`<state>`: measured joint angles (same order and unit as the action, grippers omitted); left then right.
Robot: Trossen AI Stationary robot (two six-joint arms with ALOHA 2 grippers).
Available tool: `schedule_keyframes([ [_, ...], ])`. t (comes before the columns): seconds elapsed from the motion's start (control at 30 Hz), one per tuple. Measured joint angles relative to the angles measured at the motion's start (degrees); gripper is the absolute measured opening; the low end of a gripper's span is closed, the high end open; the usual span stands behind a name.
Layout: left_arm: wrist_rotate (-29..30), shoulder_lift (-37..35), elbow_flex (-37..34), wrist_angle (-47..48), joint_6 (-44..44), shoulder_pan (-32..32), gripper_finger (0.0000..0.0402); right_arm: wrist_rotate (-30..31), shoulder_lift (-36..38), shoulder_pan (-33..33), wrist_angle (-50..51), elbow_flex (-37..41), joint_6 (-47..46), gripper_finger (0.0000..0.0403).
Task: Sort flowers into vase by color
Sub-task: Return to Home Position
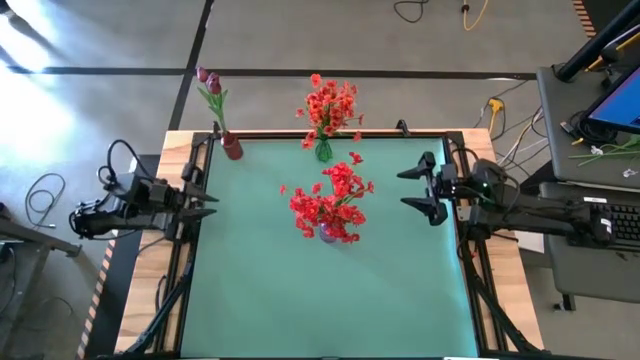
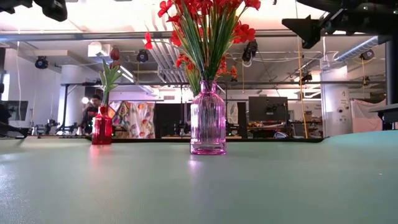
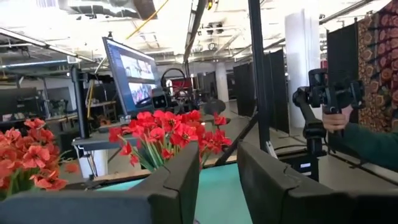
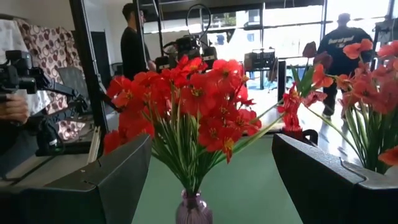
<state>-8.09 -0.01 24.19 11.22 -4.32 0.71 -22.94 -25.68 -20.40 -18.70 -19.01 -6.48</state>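
Flowers [image 1: 335,200] all stand in vases. One red bunch is in the purple vase [image 2: 208,124] at the middle of the table [image 1: 400,300]. Another red bunch [image 1: 330,105] is in the green vase [image 1: 323,151] at the far edge, and the magenta buds [image 1: 208,80] are in the red vase [image 1: 231,148] at the far left corner. Sorting looks done to me, so the step in hand is the retreat home. My left end effector [image 1: 207,198] sits at the left edge, nearly shut and empty. The right end effector [image 1: 401,190] hangs at the right edge, fingers spread wide, grasping nothing. I would draw both arms straight outward and high, because the middle bunch spreads wide and a brushed stem could tip its vase.
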Motion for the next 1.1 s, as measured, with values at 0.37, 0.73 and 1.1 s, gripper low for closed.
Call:
schedule_keyframes([
  [0.37, 0.0, 0.0, -6.6, -5.2, 0.4, 0.0, 0.008, 0.0, 3.3, -0.2, -0.2, 2.9, 0.1, 0.0325],
  [0.73, 0.0, 0.0, -18.8, -15.1, 0.6, 0.0, 0.008, 0.0, 8.0, -0.3, -6.5, 11.6, 1.2, 0.0325],
  [1.1, -1.4, 0.1, -23.6, -21.1, 3.8, 0.0, 0.008, -5.9, 19.0, -0.3, -3.2, 12.7, -3.5, 0.0325],
])
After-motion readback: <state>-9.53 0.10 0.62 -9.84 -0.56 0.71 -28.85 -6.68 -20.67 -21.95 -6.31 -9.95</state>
